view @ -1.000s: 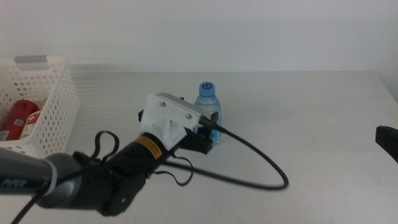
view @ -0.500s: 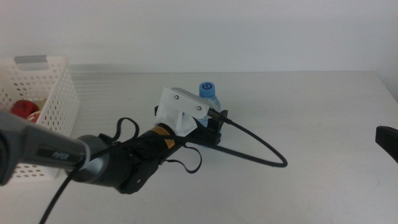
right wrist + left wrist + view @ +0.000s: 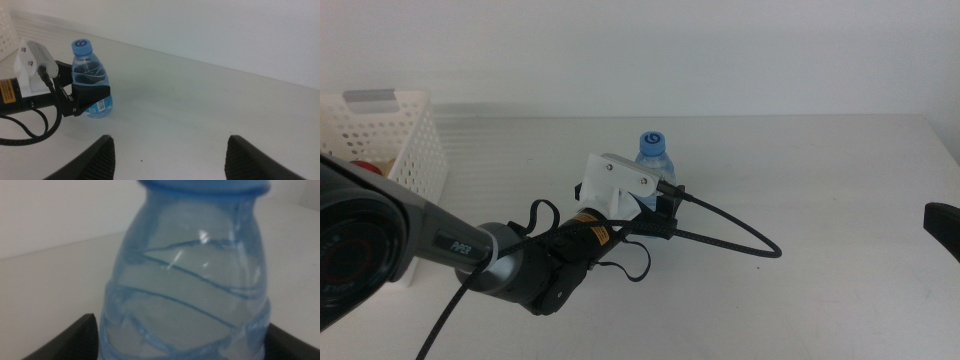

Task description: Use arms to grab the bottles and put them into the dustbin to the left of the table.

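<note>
A small clear water bottle (image 3: pixel 653 158) with a blue cap stands upright mid-table. My left gripper (image 3: pixel 660 207) reaches in from the left and is open, with one jaw on each side of the bottle's lower body, very close to its sides. The left wrist view is filled by the bottle (image 3: pixel 190 280), with a jaw at each side. The right wrist view shows the bottle (image 3: pixel 89 70) and the left gripper (image 3: pixel 82 90) around it. My right gripper (image 3: pixel 175 165) is open and empty at the table's right edge (image 3: pixel 942 225). The tea bottle is mostly out of view.
The white perforated dustbin (image 3: pixel 415 140) stands at the far left of the white table (image 3: pixel 820 180), partly hidden by the left arm. A bit of red (image 3: pixel 365 166) shows inside it. The left arm's black cable (image 3: pixel 740 245) loops over the table to the right of the bottle.
My left gripper has slid forward so that its jaws now lie on either side of the water bottle. The arm's body has swung closer to the camera. The right gripper has not moved.
</note>
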